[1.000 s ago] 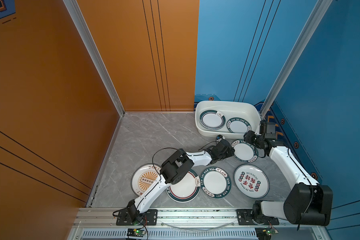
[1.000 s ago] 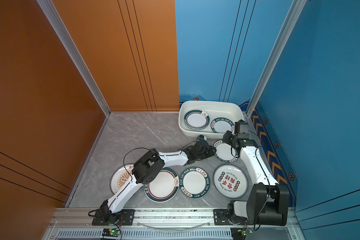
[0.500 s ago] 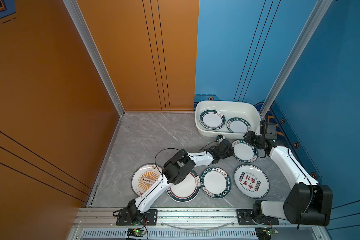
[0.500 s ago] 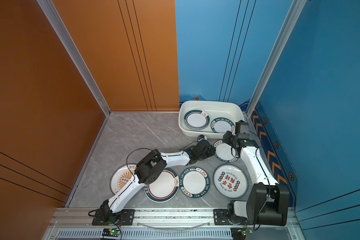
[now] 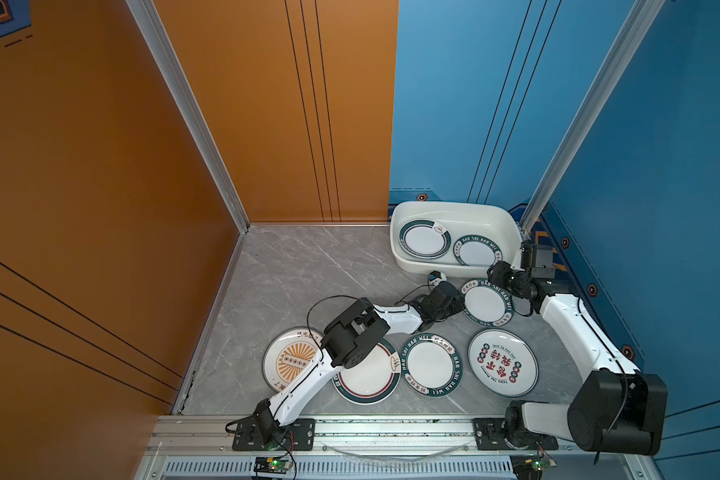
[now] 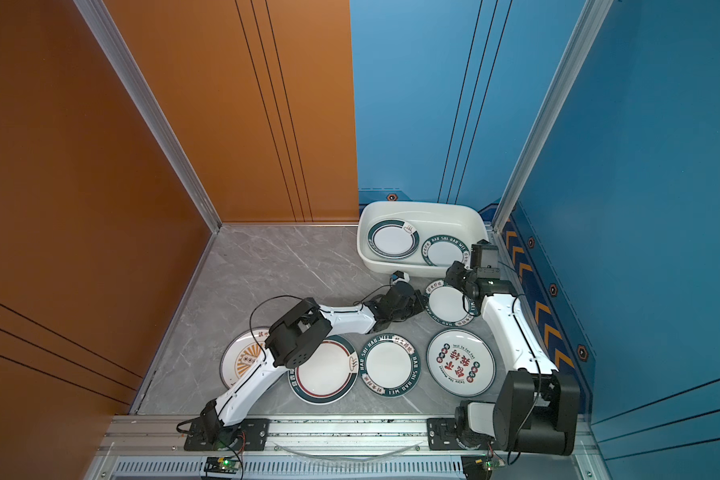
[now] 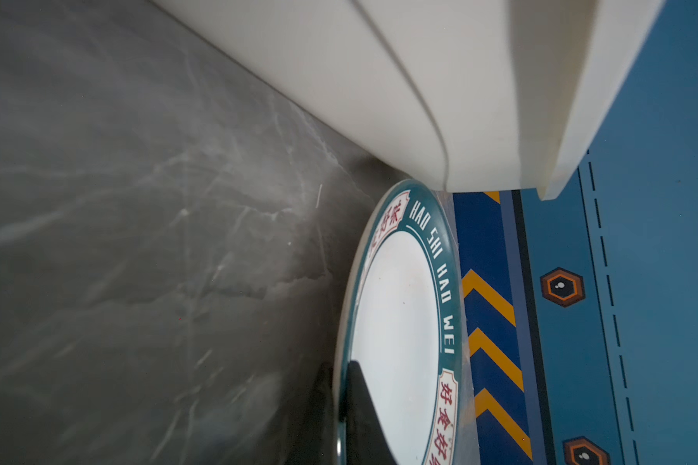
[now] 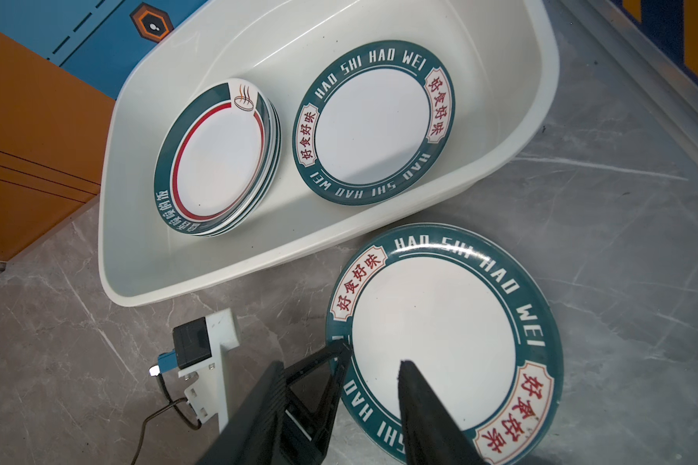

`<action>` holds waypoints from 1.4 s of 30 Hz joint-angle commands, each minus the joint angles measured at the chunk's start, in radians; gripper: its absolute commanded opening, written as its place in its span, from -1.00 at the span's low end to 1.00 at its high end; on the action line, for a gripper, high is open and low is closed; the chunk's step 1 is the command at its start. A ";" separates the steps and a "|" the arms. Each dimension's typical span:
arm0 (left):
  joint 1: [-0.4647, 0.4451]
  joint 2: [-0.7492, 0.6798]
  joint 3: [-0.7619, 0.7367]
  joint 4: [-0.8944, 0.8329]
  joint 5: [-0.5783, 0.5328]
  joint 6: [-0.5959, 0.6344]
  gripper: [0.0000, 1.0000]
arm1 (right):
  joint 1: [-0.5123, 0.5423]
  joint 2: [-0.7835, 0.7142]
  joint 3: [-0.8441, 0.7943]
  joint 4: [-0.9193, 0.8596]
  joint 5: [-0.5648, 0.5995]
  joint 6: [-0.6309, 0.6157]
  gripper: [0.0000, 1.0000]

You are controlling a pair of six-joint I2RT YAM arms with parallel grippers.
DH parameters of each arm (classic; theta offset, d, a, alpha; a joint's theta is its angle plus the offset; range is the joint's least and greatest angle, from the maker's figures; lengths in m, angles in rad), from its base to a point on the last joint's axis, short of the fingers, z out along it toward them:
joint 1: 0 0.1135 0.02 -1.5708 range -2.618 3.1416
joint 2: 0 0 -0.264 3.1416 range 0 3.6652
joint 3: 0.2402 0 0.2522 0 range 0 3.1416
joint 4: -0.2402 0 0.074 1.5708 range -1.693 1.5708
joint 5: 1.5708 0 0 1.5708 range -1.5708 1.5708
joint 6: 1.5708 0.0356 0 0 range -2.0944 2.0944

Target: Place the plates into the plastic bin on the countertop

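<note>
A green-rimmed plate (image 5: 488, 302) (image 6: 449, 303) (image 8: 440, 322) lies on the countertop (image 5: 308, 270) just in front of the plastic bin (image 5: 454, 204) (image 6: 420, 203) (image 8: 109, 241). My left gripper (image 5: 461, 305) (image 6: 424, 305) (image 7: 341, 402) is shut on that plate's left rim, one finger above and one below. My right gripper (image 5: 496, 275) (image 6: 454, 272) (image 8: 373, 358) hovers open over the plate's far edge, holding nothing. Inside the bin sit a red-ringed stack of plates (image 5: 425, 240) (image 8: 218, 161) and a lettered plate (image 5: 476, 251) (image 8: 373, 120).
Several more plates lie near the front: a sunburst one (image 5: 285, 365), a red-ringed one (image 5: 371, 374) partly under my left arm, a lettered one (image 5: 432, 365) and a red-character one (image 5: 503, 362). An aluminium rail (image 5: 391, 432) runs along the front. Orange and blue walls enclose the counter.
My left gripper has moved slightly left, with the plate's rim between its fingers, and closed on it. The right arm has stayed where it was, still open.
</note>
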 commanded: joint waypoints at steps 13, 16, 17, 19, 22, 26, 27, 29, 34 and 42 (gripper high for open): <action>0.134 -0.232 -0.566 0.094 0.005 0.092 -1.00 | 0.007 -0.016 -0.013 0.036 -0.055 0.013 -0.03; 0.165 -0.311 -0.675 0.140 0.010 0.109 -1.00 | 0.015 -0.011 -0.009 0.048 -0.085 0.012 -0.03; 0.178 -0.334 -0.725 0.150 0.014 0.115 -1.00 | 0.018 -0.008 -0.008 0.053 -0.096 0.013 -0.03; 0.209 -0.384 -0.794 0.183 0.036 0.125 -1.00 | 0.028 -0.003 -0.004 0.064 -0.123 0.014 -0.02; 0.257 -0.453 -0.880 0.229 0.075 0.135 -1.00 | 0.045 0.011 0.002 0.078 -0.166 0.015 -0.02; 0.310 -0.554 -0.972 0.233 0.110 0.163 -1.00 | 0.066 0.021 0.009 0.081 -0.219 0.012 -0.02; 0.324 -0.583 -0.996 0.233 0.113 0.170 -1.00 | 0.068 0.021 0.010 0.081 -0.232 0.013 -0.02; 0.353 -0.631 -1.040 0.232 0.124 0.180 -1.00 | 0.077 0.020 0.011 0.079 -0.253 0.011 -0.02; 0.441 -0.739 -1.119 0.232 0.172 0.191 -1.00 | 0.102 0.033 0.021 0.087 -0.336 0.011 -0.01; 0.550 -0.911 -1.207 0.232 0.250 0.180 -1.00 | 0.158 0.094 0.033 0.129 -0.474 0.027 0.08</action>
